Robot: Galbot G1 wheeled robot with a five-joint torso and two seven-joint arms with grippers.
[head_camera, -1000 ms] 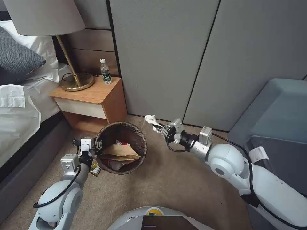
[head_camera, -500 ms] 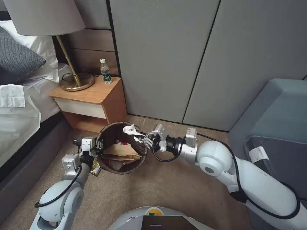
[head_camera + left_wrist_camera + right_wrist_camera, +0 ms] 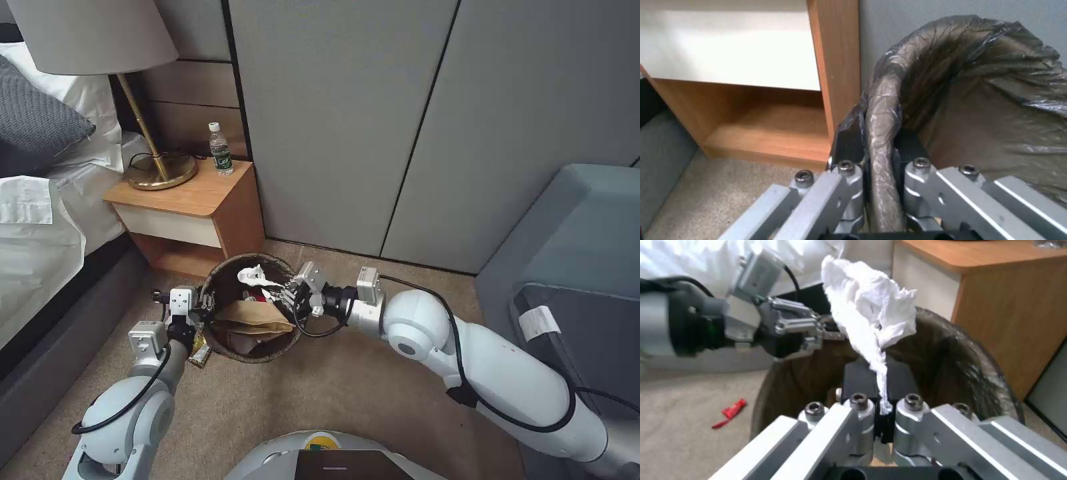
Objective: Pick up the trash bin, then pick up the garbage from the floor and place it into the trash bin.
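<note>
While the left hand [image 3: 205, 308] stays clamped on the near-left rim of the trash bin [image 3: 293, 320], fingers closed either side of the liner-wrapped edge in the left wrist view, the change of the last second belongs to the right arm.

Item, near: a yellow wrapper [image 3: 197, 351] on the carpet, touching the bin's foot just beside the left wrist. Not yet collected. A red scrap [image 3: 730, 412] also lies on the carpet to the left of the bin in the right wrist view.

Item, middle: the trash bin, upright on the floor, brown liner folded over the rim. Contents: a crumpled brown paper bag [image 3: 252, 319], with red-and-white litter beneath.

Item, middle: the right hand [image 3: 285, 294], which a second ago was out to the right of the bin near the wall, has swung left and now sits at the bin's right rim. Its fingers are pinched together on a white tissue [image 3: 254, 275], which hangs over the bin's opening.

Meaning, as a judgement: the tissue is in position for release; only the letting go remains for this piece, and the floor litter is left.

Item, far: nightstand [image 3: 200, 200] with lamp base [image 3: 160, 172] and bottle [image 3: 220, 151].
</note>
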